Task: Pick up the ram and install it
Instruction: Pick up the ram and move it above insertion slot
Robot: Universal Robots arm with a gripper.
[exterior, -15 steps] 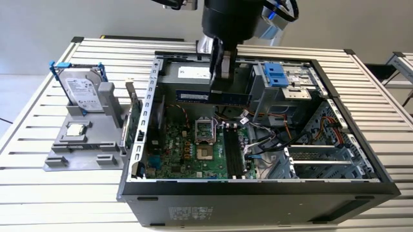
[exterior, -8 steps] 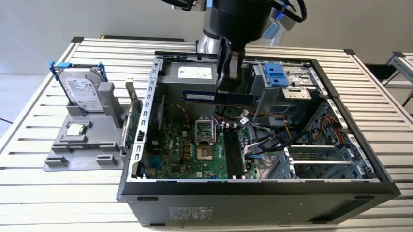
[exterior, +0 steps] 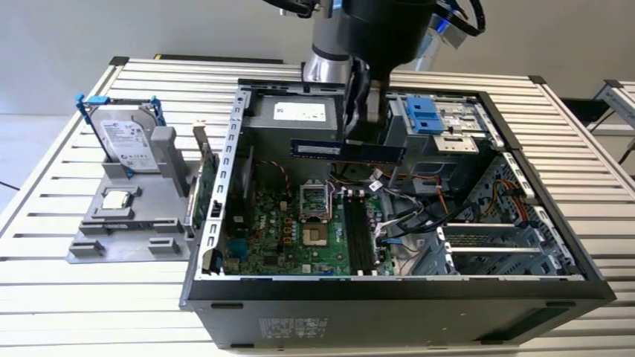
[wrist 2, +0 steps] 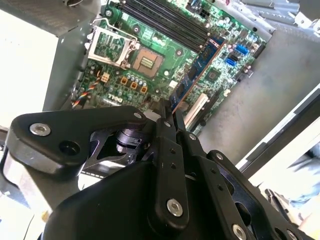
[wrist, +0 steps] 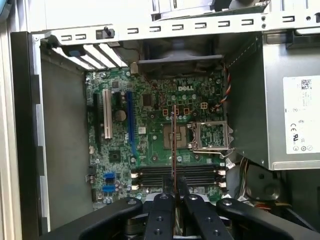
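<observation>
The ram (exterior: pixel 343 151) is a long, dark stick with a white label, hanging level above the inside of the open computer case (exterior: pixel 397 290). My gripper (exterior: pixel 359 141) comes down from above and is shut on the stick near its middle. In both wrist views the ram (wrist 2: pixel 197 70) (wrist: pixel 173 145) shows, edge-on in the first and with its blue face at a slant in the second, running out from the closed fingertips (wrist 2: pixel 166 116) (wrist: pixel 170 189). Below it lie the black memory slots (exterior: pixel 359 230) (wrist: pixel 175 175) on the green motherboard (exterior: pixel 273 230), well apart from the stick.
A silver hard drive (exterior: pixel 129 137) in a blue-tabbed frame stands on a grey holder (exterior: pixel 129 238) at the exterior view's left, with a small square CPU chip (exterior: pixel 117 199) in front. In the case are the open CPU socket (exterior: pixel 312 201), power supply (exterior: pixel 297 111) and loose cables (exterior: pixel 417 216).
</observation>
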